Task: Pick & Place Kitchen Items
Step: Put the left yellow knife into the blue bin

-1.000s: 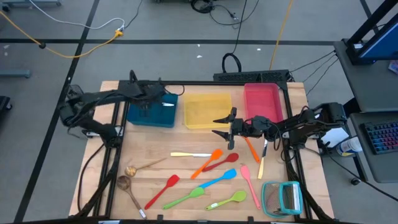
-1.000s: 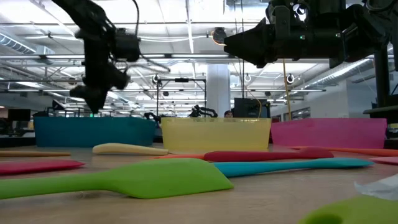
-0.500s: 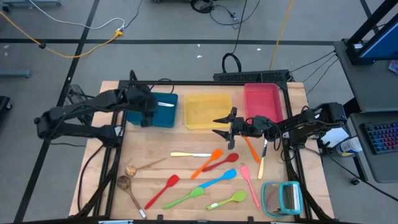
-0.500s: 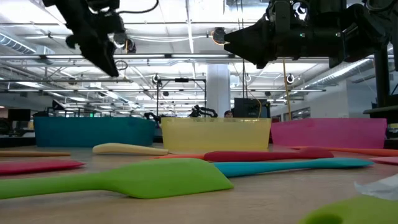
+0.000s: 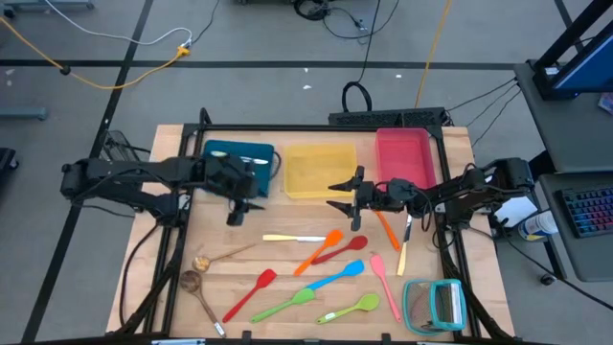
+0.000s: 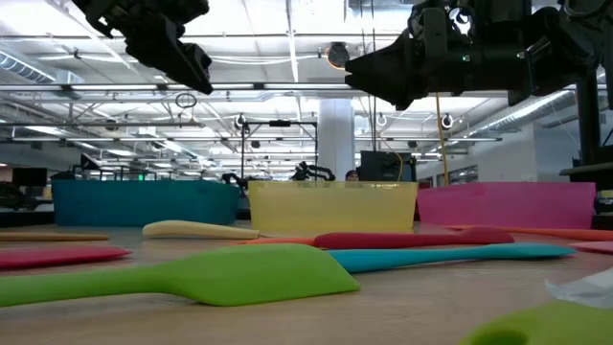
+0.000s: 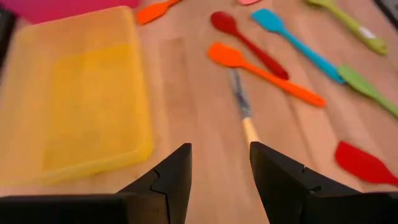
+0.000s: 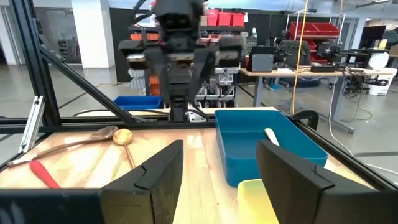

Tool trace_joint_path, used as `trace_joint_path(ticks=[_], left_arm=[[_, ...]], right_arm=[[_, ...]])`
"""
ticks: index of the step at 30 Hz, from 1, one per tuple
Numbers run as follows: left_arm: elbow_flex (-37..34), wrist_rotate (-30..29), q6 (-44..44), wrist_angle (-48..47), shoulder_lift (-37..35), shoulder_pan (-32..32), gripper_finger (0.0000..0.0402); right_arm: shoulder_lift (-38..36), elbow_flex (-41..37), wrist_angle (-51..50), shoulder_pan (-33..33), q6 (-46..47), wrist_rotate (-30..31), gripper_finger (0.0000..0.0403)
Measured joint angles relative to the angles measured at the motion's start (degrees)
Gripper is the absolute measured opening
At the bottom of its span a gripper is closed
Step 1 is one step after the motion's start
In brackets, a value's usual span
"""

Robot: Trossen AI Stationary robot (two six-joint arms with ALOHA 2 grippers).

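left claw [image 5: 239,204] apart, empty, above bare wood beside blue tray [image 5: 237,156]; right claw [image 5: 337,196] apart by yellow tray [image 5: 318,171].

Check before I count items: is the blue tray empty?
Not empty. The blue tray holds a pale-handled utensil, seen in the right wrist and high views.

Slim utensils are lying flat and scattered across the wooden counter [image 5: 278,222]. A pale-handled knife [image 5: 294,238] is lying crosswise near the middle, with an orange spatula [image 5: 320,249] and a red spoon [image 5: 340,251] slanting just beside it. Below them, a red spatula [image 5: 251,293], a blue spatula [image 5: 332,279] and two green ones [image 5: 284,306] [image 5: 349,309] are lying slantwise. Two wooden spoons [image 5: 216,258] [image 5: 197,292] are resting to the left. A pink spatula [image 5: 384,282], another orange one [image 5: 388,230] and a pale-handled piece of cutlery [image 5: 403,241] are lying to the right. One pale-handled piece [image 8: 272,135] is sitting in the blue tray [image 8: 246,129].
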Motion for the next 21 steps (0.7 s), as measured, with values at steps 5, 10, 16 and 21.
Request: trace_joint_path(ticks=[5,10,16,21], left_arm=[[-1.67,-0.03,-1.81,4.87,3.73,-4.44,0.0168],[-3.07,-1.21,-3.08,10.14,8.1,-7.64,0.0168],[-3.07,-6.0,-6.82,15.18,14.62,-10.65,0.0168],[-3.05,-8.66,-7.78,15.96,19.82,-12.21,0.0168]], right_arm=[[0.0,0.0,-0.63,0.0,0.0,0.0,0.0196],[-0.02,-0.02,-6.7,0.02,2.83,0.0,0.0196],[0.0,-0.02,-12.28,0.28,5.33,0.0,0.0196],[0.0,-0.02,-13.53,0.42,5.42,-0.06,0.0196]])
